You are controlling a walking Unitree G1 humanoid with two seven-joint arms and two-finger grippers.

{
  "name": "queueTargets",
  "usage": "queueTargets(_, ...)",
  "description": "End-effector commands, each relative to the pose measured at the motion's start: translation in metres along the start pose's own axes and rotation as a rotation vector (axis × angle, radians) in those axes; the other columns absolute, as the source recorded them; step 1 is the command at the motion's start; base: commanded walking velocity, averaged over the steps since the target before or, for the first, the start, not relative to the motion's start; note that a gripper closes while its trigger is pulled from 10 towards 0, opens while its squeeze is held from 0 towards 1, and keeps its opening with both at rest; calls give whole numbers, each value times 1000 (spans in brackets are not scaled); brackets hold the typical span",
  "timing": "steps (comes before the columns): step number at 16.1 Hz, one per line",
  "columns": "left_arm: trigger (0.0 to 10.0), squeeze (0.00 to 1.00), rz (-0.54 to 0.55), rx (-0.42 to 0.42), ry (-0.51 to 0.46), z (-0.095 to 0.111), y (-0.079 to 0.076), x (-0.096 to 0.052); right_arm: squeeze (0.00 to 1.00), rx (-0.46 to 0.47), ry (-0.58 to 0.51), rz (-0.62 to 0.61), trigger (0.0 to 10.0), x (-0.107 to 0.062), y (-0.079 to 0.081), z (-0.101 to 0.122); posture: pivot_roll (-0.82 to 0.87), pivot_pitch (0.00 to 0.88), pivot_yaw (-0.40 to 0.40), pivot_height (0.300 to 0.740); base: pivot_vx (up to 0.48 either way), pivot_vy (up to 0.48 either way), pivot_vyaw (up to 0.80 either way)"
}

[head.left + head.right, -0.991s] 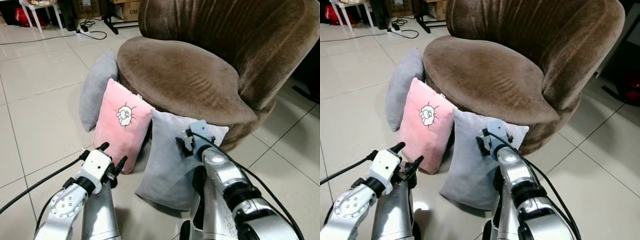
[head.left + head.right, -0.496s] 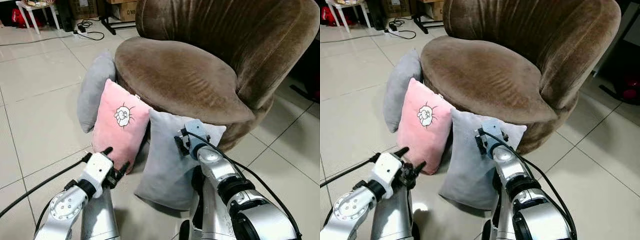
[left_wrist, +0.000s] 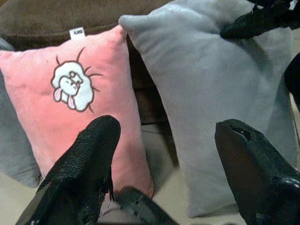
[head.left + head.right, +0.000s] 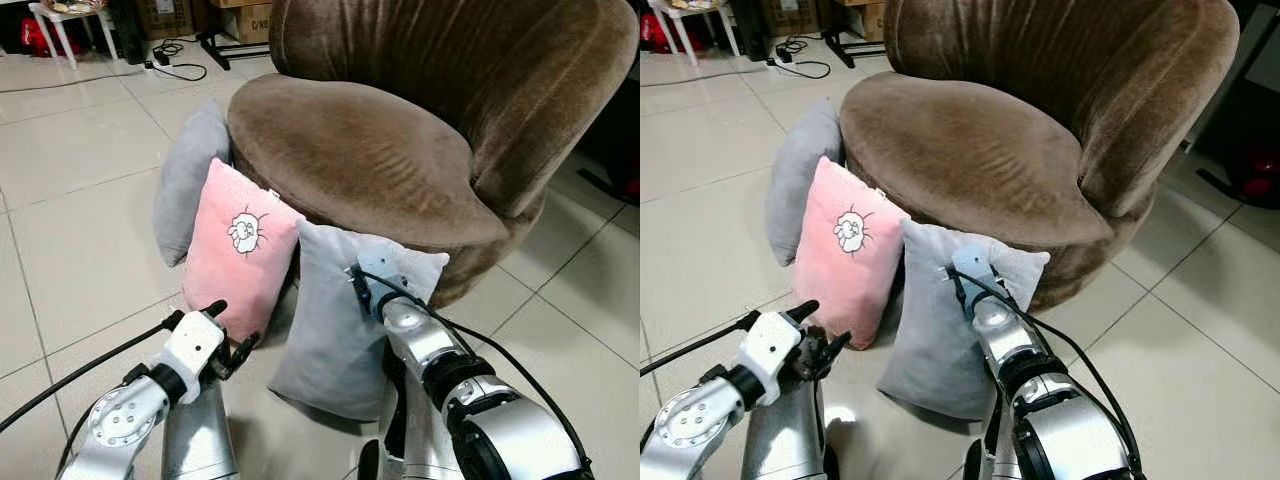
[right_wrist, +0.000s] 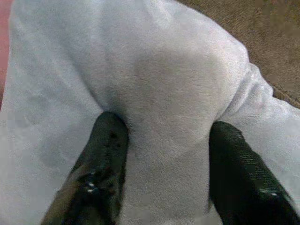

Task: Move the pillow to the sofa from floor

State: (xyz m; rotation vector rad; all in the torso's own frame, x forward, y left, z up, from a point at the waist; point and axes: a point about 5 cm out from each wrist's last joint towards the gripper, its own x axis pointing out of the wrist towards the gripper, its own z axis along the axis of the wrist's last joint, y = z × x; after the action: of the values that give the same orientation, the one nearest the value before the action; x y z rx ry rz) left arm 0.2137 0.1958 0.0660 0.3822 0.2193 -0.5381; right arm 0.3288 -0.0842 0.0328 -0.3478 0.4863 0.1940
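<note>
Three pillows stand on the tiled floor [image 4: 80,220], leaning against the front of the brown sofa [image 4: 370,150]. The grey pillow [image 4: 335,320] stands upright at the front base of the sofa, its upper edge resting against the seat cushion. Just beside it, on the robot's left and touching it only at the upper corner, stands the pink pillow [image 4: 235,250], which carries a small white animal print. A second grey pillow [image 4: 188,175] leans against the sofa behind the pink pillow, partly hidden by it. The right gripper [image 5: 161,154] is pressed into the upper part of the grey pillow; its two black fingers [image 5: 105,154] are spread apart, with a fold of fabric bulging between them. Contact with the fabric is visible on both fingers. The left gripper [image 3: 164,150] hovers low over the floor, in front of the lower edge of the pink pillow, fingers spread wide and holding nothing. A black cable [image 4: 70,370] runs from the left arm toward the near left edge of the floor. A power strip [image 4: 165,62] with cords lies on the floor at the far left.
</note>
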Motion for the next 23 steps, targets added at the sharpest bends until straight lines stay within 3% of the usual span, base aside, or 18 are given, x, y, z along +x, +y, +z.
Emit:
queueTargets(1, 10000, 0, -3, 1, -4, 2, 2, -2, 0, -13, 20, -13, 0, 1, -2, 0, 117, 0, -45, 370, 0, 0, 0)
queueTargets(8, 10000, 0, -11, 11, 23, 3, 4, -13, 0, 10, 46, -60, 0, 1, 0, -4, 142, 0, -36, 370, 0, 0, 0)
queueTargets(14, 10000, 0, -8, 6, 22, 4, 4, -10, 0, 90, -10, 15, 0, 1, 8, 5, 133, 0, -41, 370, 0, 0, 0)
queueTargets(18, 10000, 0, 0, -10, -4, 7, 1, -4, 0, 204, -122, 234, 0, -3, 19, 12, 118, 0, -51, 370, 0, 0, 0)
queueTargets(23, 10000, 0, -13, -29, -40, 11, -8, 5, 0, 193, -252, 445, 0, -16, 14, 0, 91, 0, -51, 370, 0, 0, 0)
